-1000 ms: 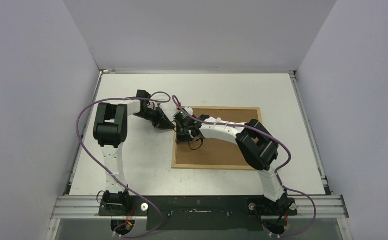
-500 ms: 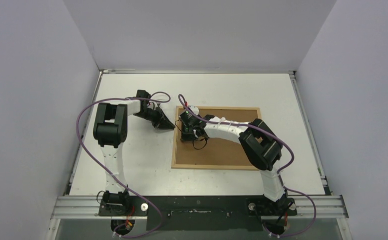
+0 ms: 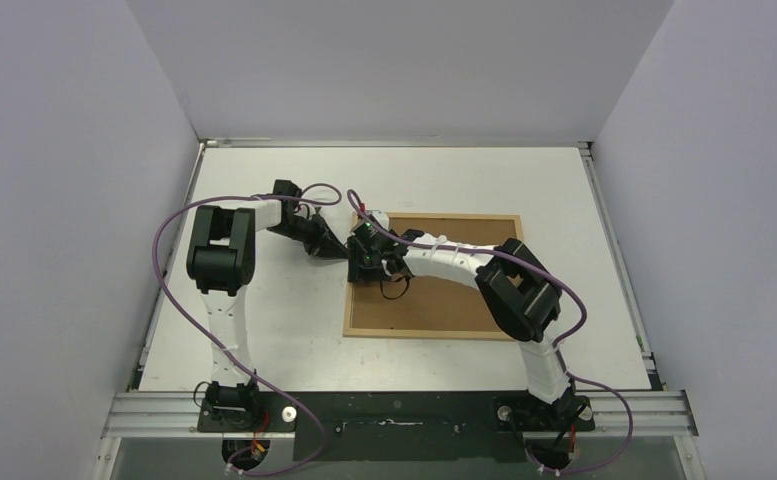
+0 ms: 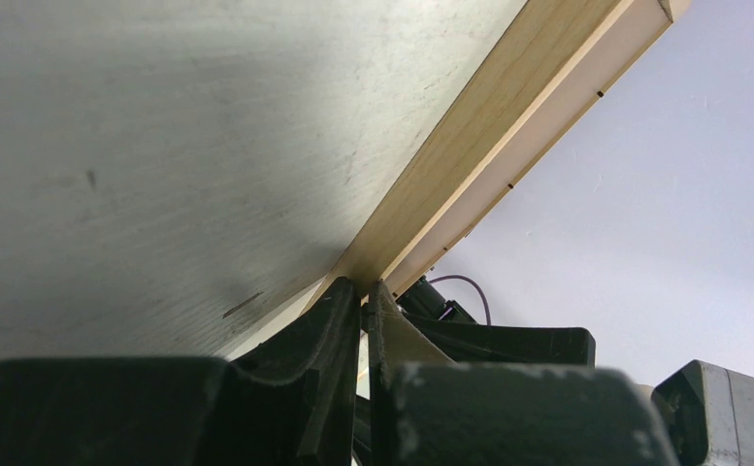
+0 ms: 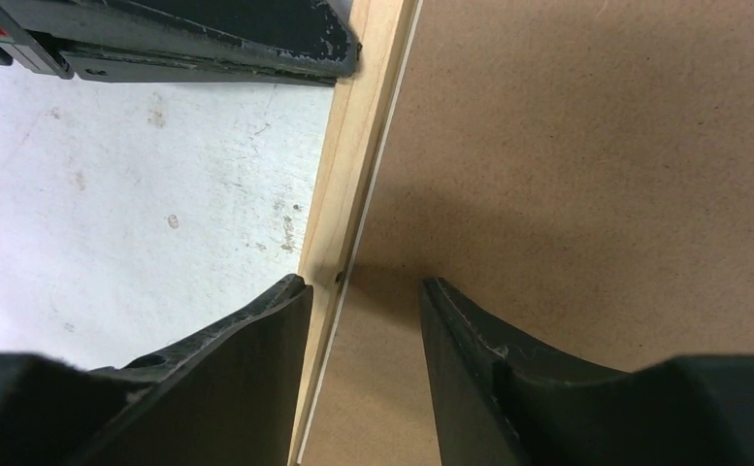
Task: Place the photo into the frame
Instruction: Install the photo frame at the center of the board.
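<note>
The right end effector (image 5: pixel 363 283), shut a second ago, now spread, straddles the frame (image 5: pixel 353 165) strip. The left end effector (image 4: pixel 363 287), pressed together, touches the strip's outer side.

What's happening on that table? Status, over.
Left fingers shut against the frame, left strip. Right fingers open, straddling that strip's inner edge over brown backing panel. Photo not in sight.
</note>
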